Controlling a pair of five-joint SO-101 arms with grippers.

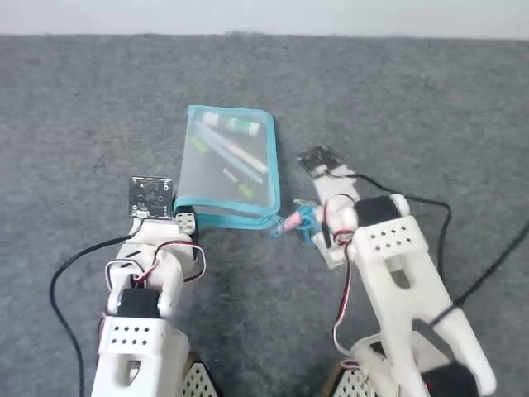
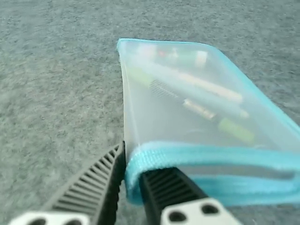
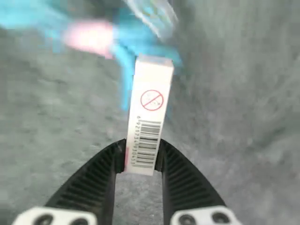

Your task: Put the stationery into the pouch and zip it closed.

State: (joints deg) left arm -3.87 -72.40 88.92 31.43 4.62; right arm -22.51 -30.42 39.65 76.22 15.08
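frosted, teal-edged pouch (image 2: 187, 108) pinched by ribbed left gripper (image 2: 132, 165).

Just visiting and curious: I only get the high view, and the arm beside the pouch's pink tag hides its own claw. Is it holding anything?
Observer: Yes. Its wrist view shows the right gripper clamped on a small white box with a barcode, which sticks out past the fingertips.
Operator: And the other claw, at the pouch's corner?
Observer: The left gripper is shut on the pouch, pinching its teal zip edge right at the corner.
Operator: Is the box pointed at the pouch?
Observer: Roughly. The pink tag sits just beyond the box's far end, a little to one side.
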